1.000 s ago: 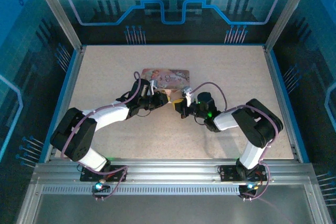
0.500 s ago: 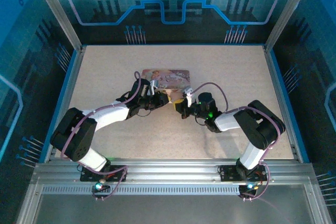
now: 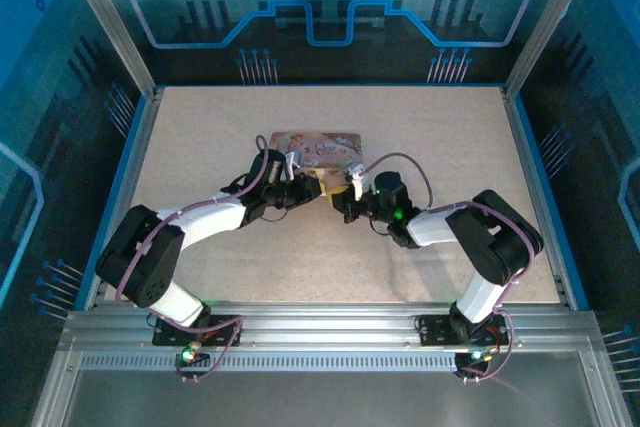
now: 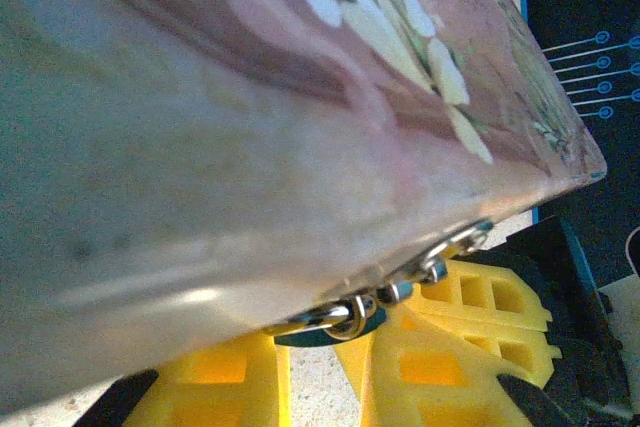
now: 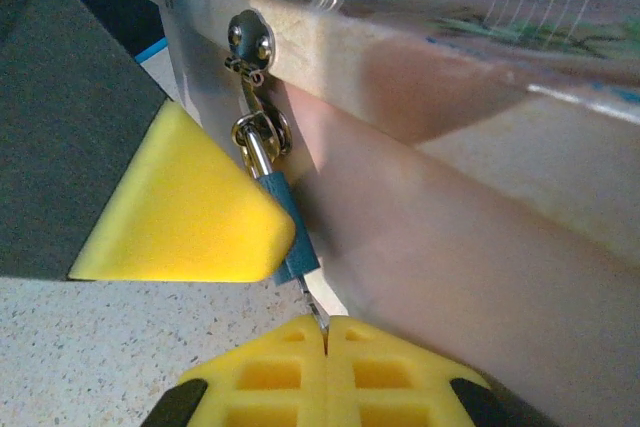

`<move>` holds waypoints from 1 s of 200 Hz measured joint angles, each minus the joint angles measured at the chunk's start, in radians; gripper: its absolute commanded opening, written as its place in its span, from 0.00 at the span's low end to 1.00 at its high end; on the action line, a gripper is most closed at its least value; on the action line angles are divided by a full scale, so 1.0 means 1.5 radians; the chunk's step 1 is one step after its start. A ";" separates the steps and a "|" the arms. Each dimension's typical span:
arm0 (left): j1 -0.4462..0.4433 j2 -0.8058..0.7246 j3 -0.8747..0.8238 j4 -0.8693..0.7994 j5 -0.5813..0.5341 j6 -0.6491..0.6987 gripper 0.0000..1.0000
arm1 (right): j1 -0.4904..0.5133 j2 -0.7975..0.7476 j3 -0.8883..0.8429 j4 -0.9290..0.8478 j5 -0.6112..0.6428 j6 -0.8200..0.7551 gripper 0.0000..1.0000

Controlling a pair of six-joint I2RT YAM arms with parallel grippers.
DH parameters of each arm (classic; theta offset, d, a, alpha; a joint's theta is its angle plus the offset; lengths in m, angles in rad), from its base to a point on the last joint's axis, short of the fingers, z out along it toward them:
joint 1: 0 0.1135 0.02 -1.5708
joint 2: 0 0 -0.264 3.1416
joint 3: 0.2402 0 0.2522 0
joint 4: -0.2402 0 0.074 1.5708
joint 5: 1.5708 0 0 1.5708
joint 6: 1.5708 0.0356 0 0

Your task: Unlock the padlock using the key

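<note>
Right wrist: one padlock (image 5: 283, 222), perhaps key (image 5: 314, 313)

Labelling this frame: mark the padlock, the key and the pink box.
padlock (image 5: 282, 219): right wrist view, on its body below the shackle.
key (image 5: 314, 310): right wrist view, on its thin exposed blade.
pink box (image 3: 318, 145): top external view, on its illustrated lid.

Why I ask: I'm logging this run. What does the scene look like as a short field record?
box: pink box, mid-table, both arms at its near edge
hasp: metal hasp on the box's front
padlock: padlock hangs from the hasp
key: thin key below the padlock, its end between the right fingers
left fingers: left fingers closed on the padlock
right fingers: right fingers shut on the key
progress: padlock not yet off the hasp
</note>
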 measured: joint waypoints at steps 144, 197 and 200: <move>0.013 0.079 0.012 0.055 0.016 -0.004 0.45 | 0.017 0.032 0.019 -0.028 0.058 0.073 0.00; 0.017 0.038 -0.022 0.041 0.015 -0.015 0.77 | 0.017 0.032 0.019 -0.091 0.057 0.078 0.00; 0.017 0.030 -0.027 0.040 0.015 -0.016 0.78 | 0.017 0.031 0.020 -0.095 0.055 0.079 0.00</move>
